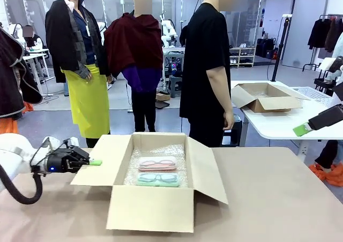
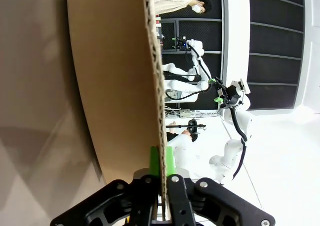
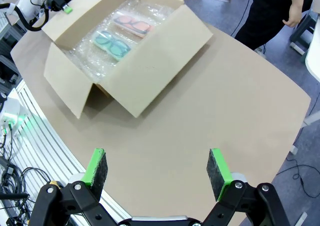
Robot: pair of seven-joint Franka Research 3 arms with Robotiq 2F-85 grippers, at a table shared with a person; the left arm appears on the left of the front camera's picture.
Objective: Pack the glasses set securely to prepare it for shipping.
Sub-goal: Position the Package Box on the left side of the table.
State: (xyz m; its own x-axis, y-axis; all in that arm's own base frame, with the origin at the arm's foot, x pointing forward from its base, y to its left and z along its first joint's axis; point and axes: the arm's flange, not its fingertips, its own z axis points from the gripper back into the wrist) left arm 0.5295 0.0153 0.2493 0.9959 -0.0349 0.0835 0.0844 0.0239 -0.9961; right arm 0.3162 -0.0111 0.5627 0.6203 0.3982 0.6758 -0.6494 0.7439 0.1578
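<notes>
An open brown cardboard box (image 1: 150, 207) stands mid-table, lined with bubble wrap (image 1: 155, 153). Inside lie the pink glasses case (image 1: 157, 163) and, nearer me, the mint green case (image 1: 158, 179); the right wrist view has the pink case (image 3: 132, 24) and the green case (image 3: 111, 44) from above. My left gripper (image 1: 94, 162) is shut on the edge of the box's left flap (image 1: 104, 159); its green pads (image 2: 170, 163) pinch the flap's (image 2: 115, 75) cardboard edge. My right gripper (image 3: 157, 168) hangs open high over the table's right part, holding nothing; from the front, one fingertip (image 1: 302, 129) enters at the right edge.
A person in black (image 1: 206, 70) stands at the far side behind the box. A second open cardboard box (image 1: 266, 97) sits on a white table (image 1: 284, 121) at the back right. The brown table (image 1: 278, 193) lies bare right of the box.
</notes>
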